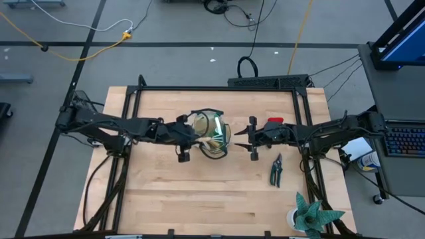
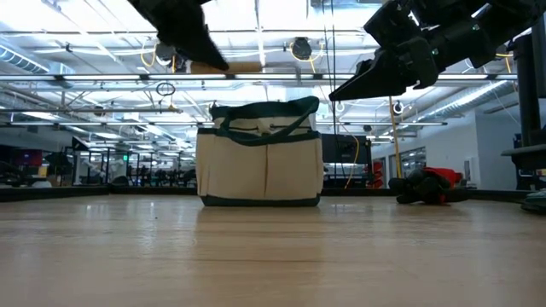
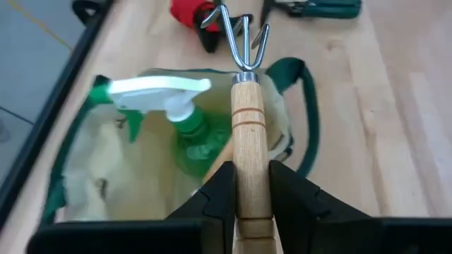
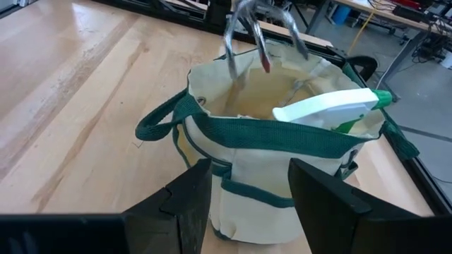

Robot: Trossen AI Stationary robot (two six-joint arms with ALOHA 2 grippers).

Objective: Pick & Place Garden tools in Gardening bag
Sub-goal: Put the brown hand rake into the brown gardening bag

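From above, the gardening bag (image 1: 212, 135) sits mid-table (image 1: 199, 199) between both arms. Left wrist view: the left gripper (image 3: 248, 192) has its fingers clamped on a hand rake (image 3: 247, 127) over the bag, spray bottle (image 3: 176, 116) inside. Right wrist view: the right gripper (image 4: 247, 190) has its fingers spread empty.

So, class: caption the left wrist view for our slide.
Left end effector holds a wooden-handled hand rake above the gardening bag containing a spray bottle.

A grey floor (image 1: 60, 73) crossed by dark lines is seen around the wooden table (image 1: 199, 199), with a yellow cable (image 1: 80, 50) laid at upper left. A keyboard (image 1: 405, 141) is placed at right. Bright ceiling lights (image 2: 77, 21) are seen across the top of the low view.
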